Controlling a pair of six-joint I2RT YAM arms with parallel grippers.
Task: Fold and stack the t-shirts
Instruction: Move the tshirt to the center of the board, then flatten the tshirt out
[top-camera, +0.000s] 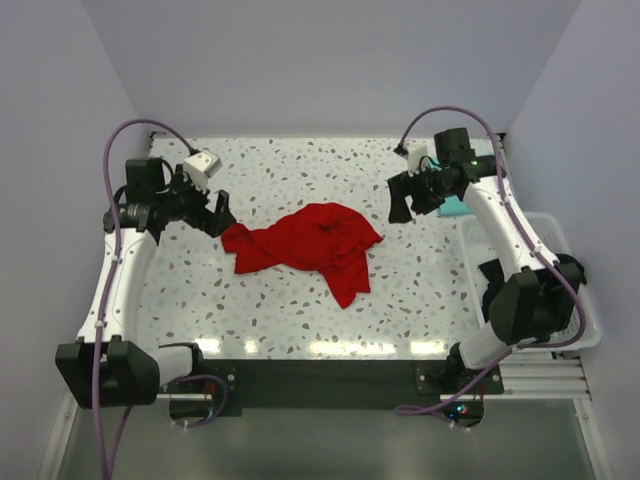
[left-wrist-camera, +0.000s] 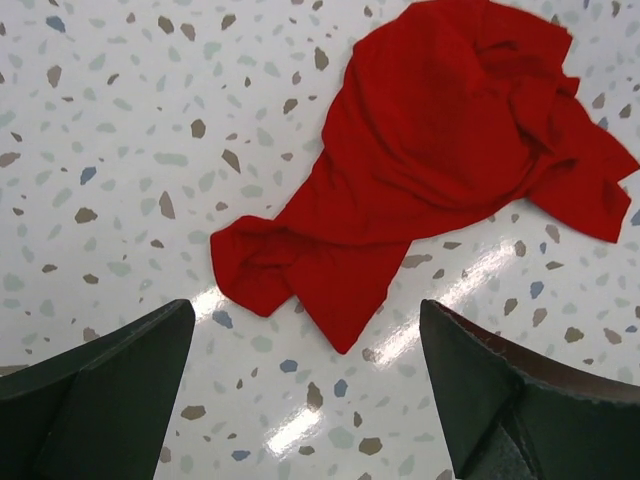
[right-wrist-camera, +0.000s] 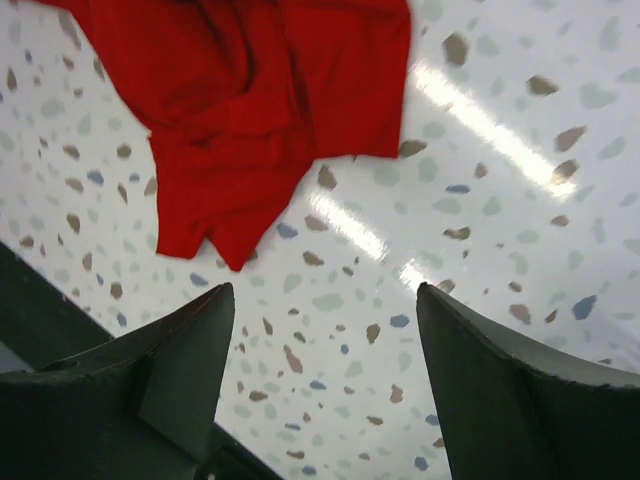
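While both arms hang over the speckled table, nothing is actually being held right now. Starting on the left: the left gripper sits just off the left end of the red t-shirt, close but not touching as far as I can see. In the left wrist view its fingers are spread wide with only bare tabletop between them, and the crumpled end of the red t-shirt lies just ahead of that gap.

The shirt itself is a rumpled heap around the middle of the table, not folded at all, with one flap trailing toward the near edge.

Over on the right, the right gripper hovers near the shirt's right side, clearly apart from it. Its fingers are released too, nothing pinched, and a corner of the red cloth shows beyond them.

Behind that right arm a bit of the mint-teal t-shirt peeks out, mostly hidden. The white basket sits at the table's right edge.
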